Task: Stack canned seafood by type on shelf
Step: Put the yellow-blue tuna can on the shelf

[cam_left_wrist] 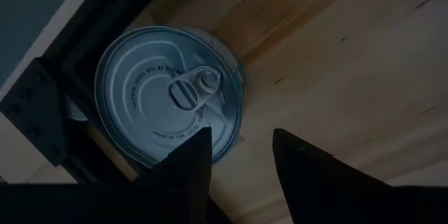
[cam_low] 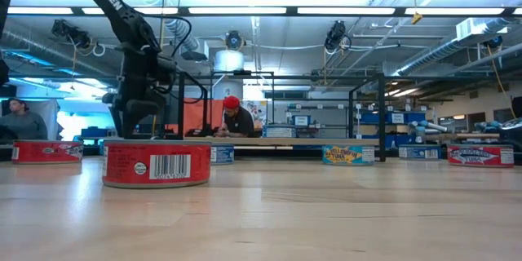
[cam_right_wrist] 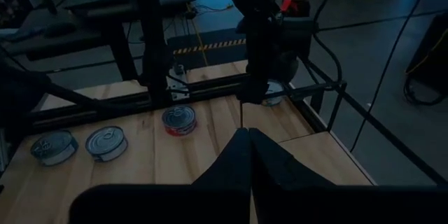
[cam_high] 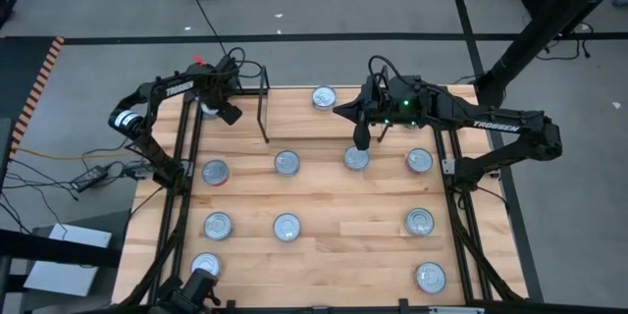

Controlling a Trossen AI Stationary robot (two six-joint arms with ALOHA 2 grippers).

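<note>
Scattered across the wooden worktop (cam_high: 324, 245): about a dozen canned seafood tins (cam_high: 287, 163), silver pull-tab lids up. Nearest red tin (cam_low: 156, 163) in low view bearing a barcode; teal one (cam_low: 347, 154) with illegible yellow lettering. "TROSSEN" printed on both arms. Shelf (cam_high: 235, 108) at far centre, bounded by black wire uprights. Left gripper (cam_left_wrist: 241, 155) at far left, jaws narrowly parted just above one tin (cam_left_wrist: 170, 93), seen best by wrist view. Right gripper (cam_high: 361, 137) over mid-far worktop, jaws closed, empty.

silver-lidded tins (cam_high: 287, 163), red barcoded label (cam_low: 157, 164)
</note>
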